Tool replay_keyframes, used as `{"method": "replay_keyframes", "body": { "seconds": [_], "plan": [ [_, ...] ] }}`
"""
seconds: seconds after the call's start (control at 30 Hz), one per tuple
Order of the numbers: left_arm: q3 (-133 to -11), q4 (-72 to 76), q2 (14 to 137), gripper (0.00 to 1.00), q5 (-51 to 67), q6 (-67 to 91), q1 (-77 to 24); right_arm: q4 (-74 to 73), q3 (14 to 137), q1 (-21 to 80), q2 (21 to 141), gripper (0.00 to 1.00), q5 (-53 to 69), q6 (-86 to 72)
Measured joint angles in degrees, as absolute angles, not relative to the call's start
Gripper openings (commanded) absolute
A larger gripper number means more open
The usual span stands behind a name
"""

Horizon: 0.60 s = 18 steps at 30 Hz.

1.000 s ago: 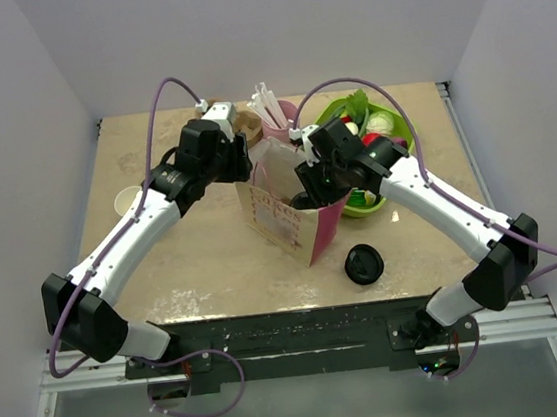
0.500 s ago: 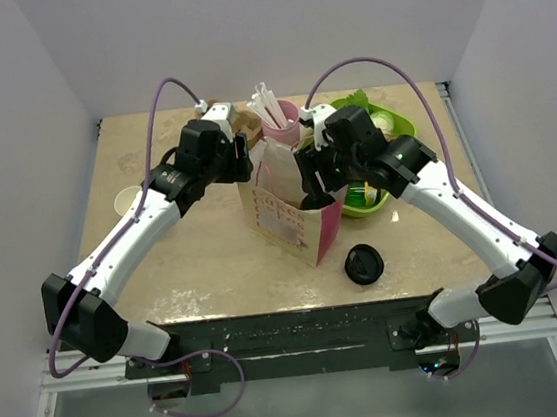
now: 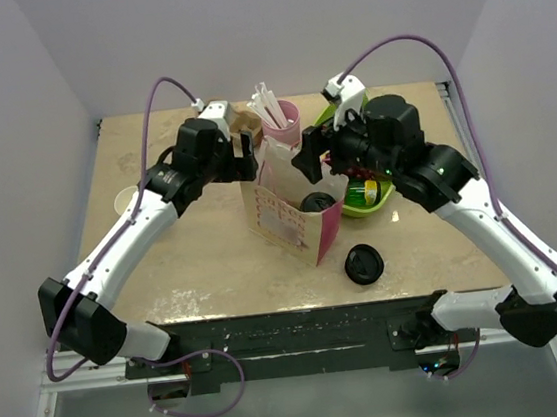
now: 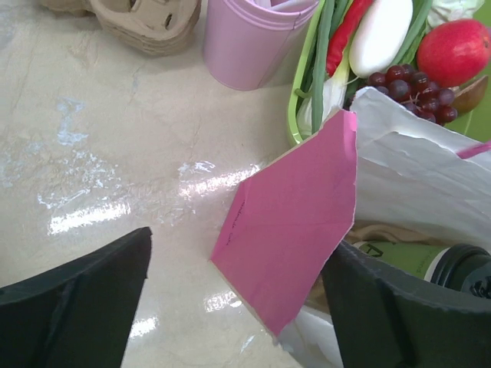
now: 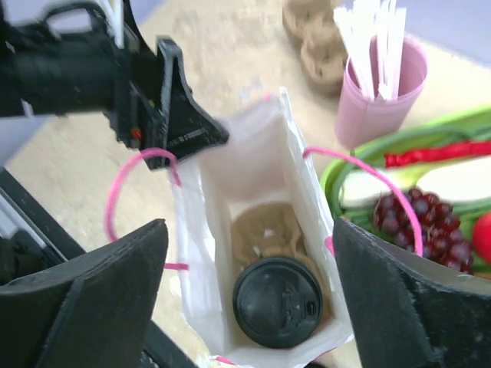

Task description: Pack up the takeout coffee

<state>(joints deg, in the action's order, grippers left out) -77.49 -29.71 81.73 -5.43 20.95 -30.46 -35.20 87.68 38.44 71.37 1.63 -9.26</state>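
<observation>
Your coffee cup [image 5: 276, 301], round black plastic lid on, stands inside pink paper bag [image 5: 230, 184] beside brown cardboard tray [image 5: 265, 230]. Your right claw [image 5: 247, 230] wide, empty, above bag. Your left claw [image 4: 238, 249] wide around bag flap.

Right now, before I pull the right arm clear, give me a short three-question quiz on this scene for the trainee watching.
1. True or false: the takeout coffee stands inside the pink bag.
2. The right gripper is: A) shut on the cup, B) open above the bag, C) shut on a straw.
3. Fill in: the loose black lid lies on the ____, beside the bag.
Key: 1 true; 2 B; 3 table.
</observation>
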Motion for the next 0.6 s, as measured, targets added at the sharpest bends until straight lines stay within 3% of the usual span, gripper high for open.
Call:
{"method": "replay_keyframes", "body": {
  "seconds": [0.2, 0.4, 0.47, 0.6],
  "plan": [
    [-81.3, -31.5, 78.9, 1.00, -6.1, 21.9, -30.5, -28.9, 84.8, 38.5, 64.7, 0.98, 0.1, -9.4],
    [-86.5, -35.4, 74.5, 1.00, -10.7, 24.0, -29.8, -27.3, 85.3, 38.1, 64.5, 0.98, -8.9, -9.4],
    [-88.3, -38.0, 73.5, 1.00, -11.6, 25.3, -27.1, -27.4, 86.0, 37.1, 66.4, 0.98, -11.6, -9.4],
    [-88.5, -43.4, 70.7, 1.00, -12.3, 27.7, -12.2, -27.6, 86.5, 31.9, 70.0, 0.98, -13.6, -9.7]
  ]
}}
